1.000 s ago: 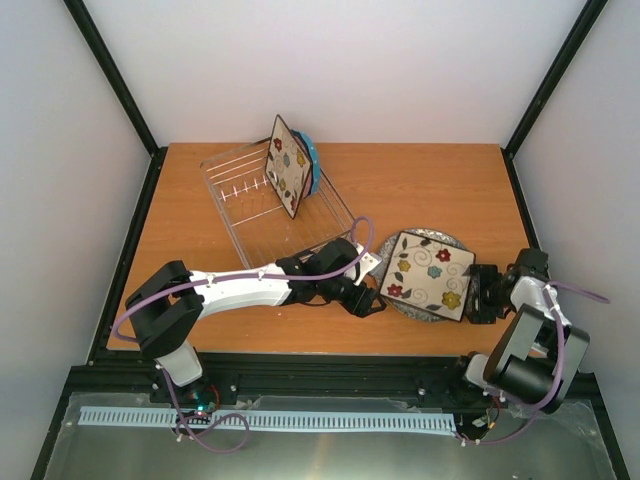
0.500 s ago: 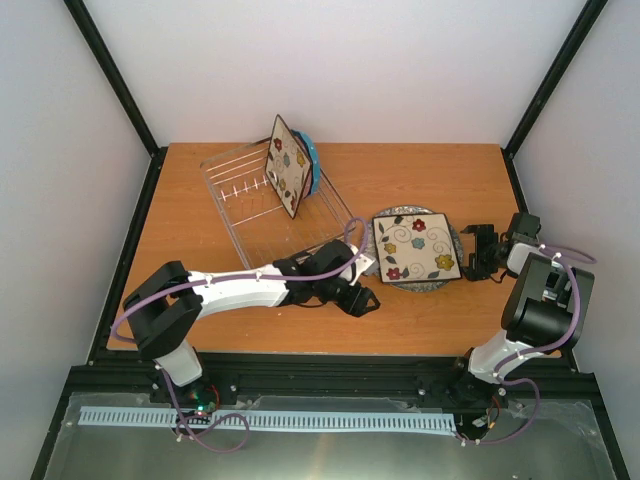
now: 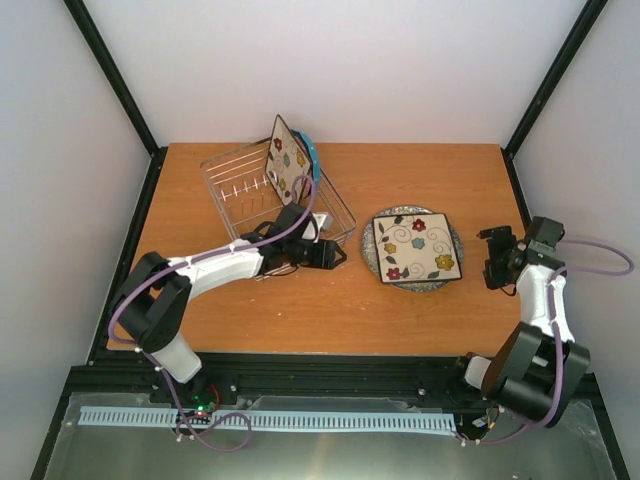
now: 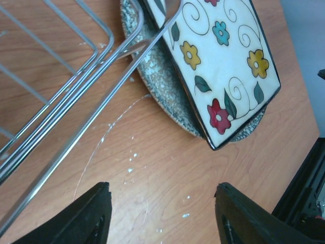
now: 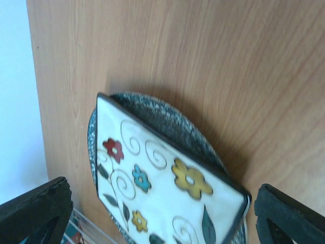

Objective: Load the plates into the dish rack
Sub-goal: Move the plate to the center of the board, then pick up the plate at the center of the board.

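now my right end effector [image 3: 495,258] and left end effector [image 4: 161,203] have backed off, spread and empty; the square plate [image 3: 416,246] lies unracked on the grey plate [image 3: 368,250]

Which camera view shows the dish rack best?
The top external view: the whole dish rack is visible there. The left wrist view shows only some rim wires; the right wrist view shows barely a few wires at its bottom edge.

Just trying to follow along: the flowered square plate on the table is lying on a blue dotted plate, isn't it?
No. The flowered square plate lies on a round grey speckled plate, not a blue dotted one; the left wrist view shows its speckled rim. The blue plate stands in the dish rack.
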Available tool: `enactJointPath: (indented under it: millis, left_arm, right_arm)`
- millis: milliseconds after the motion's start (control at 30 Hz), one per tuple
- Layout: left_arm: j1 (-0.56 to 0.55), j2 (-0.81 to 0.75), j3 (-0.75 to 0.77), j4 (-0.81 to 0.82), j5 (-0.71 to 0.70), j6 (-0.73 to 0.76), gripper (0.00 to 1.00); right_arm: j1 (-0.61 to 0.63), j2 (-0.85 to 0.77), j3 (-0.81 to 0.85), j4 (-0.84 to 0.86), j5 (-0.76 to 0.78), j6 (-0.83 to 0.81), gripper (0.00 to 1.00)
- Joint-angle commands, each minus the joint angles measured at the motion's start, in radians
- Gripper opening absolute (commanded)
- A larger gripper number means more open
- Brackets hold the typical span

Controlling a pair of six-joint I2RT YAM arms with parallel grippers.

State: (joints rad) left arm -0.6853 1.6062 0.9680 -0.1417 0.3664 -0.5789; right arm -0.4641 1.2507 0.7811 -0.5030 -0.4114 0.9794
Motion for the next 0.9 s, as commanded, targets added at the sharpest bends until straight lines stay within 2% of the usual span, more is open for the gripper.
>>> enactJointPath:
  millis: [0, 133, 300, 533, 667, 867]
  left_arm:
    - [-0.003, 0.075, 0.096, 0.001, 0.034, -0.021, 0.51]
    - [-0.023, 0.097, 0.12, 0.024, 0.046, -0.032, 0.34]
    - [-0.071, 0.114, 0.14, 0.028, 0.045, -0.042, 0.31]
    - [-0.117, 0.042, 0.197, -0.005, 0.041, -0.054, 0.35]
    - [-0.117, 0.062, 0.215, -0.03, 0.022, -0.038, 0.35]
    - [-0.118, 0.057, 0.227, -0.048, -0.001, -0.031, 0.35]
  right_arm:
    - [0.029, -0.098, -0.036, -0.149, -0.026, -0.028, 0.94]
    - [0.097, -0.204, -0.1, -0.137, -0.06, 0.058, 0.74]
    - [0.151, -0.29, -0.201, -0.067, -0.061, 0.138, 0.6]
    - [0.271, -0.284, -0.218, -0.055, -0.006, 0.193, 0.59]
    - [0.346, -0.236, -0.231, 0.015, 0.023, 0.245, 0.55]
    - [0.413, -0.18, -0.229, 0.061, 0.065, 0.299, 0.56]
